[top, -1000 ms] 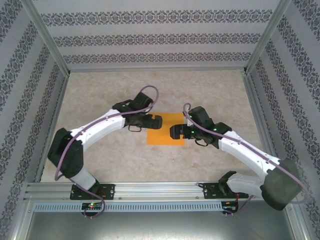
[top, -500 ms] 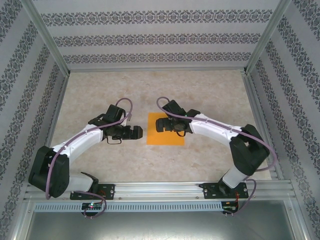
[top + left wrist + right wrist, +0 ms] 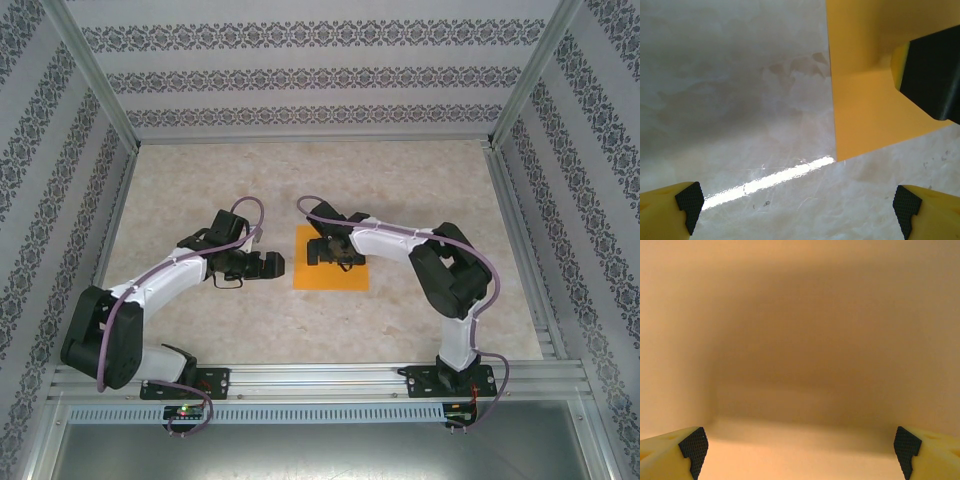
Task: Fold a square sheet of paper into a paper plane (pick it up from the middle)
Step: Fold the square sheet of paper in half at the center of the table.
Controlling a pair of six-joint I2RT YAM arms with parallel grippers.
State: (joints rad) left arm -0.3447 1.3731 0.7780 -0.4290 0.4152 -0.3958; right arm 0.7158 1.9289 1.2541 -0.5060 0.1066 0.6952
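While it lies flat near the middle of the marbled tabletop [image 3: 420, 190], the square sheet of paper [image 3: 335, 281] shows as a plain bright orange square with its edges roughly in line with the table's sides. Over its far half hangs the right gripper [image 3: 316, 250], pointing left, with its jaws spread wide. In the right wrist view the two yellow, black-padded fingertips [image 3: 692, 446] stand far apart at the bottom corners with nothing between them, and the orange paper [image 3: 800, 340] spreads beneath in shadow. Whether the tips touch the paper cannot be told. Just beside the sheet's left edge, over bare tabletop, the left gripper [image 3: 277, 265] points right toward the paper, its jaws also wide open and empty. Its wrist view shows the sheet's near-left corner [image 3: 865, 100] ahead of the parted fingertips [image 3: 690, 199]. Both white arms bend inward from their bases on the aluminium rail [image 3: 320, 378], and patterned wallpaper panels [image 3: 320, 75] enclose the table.
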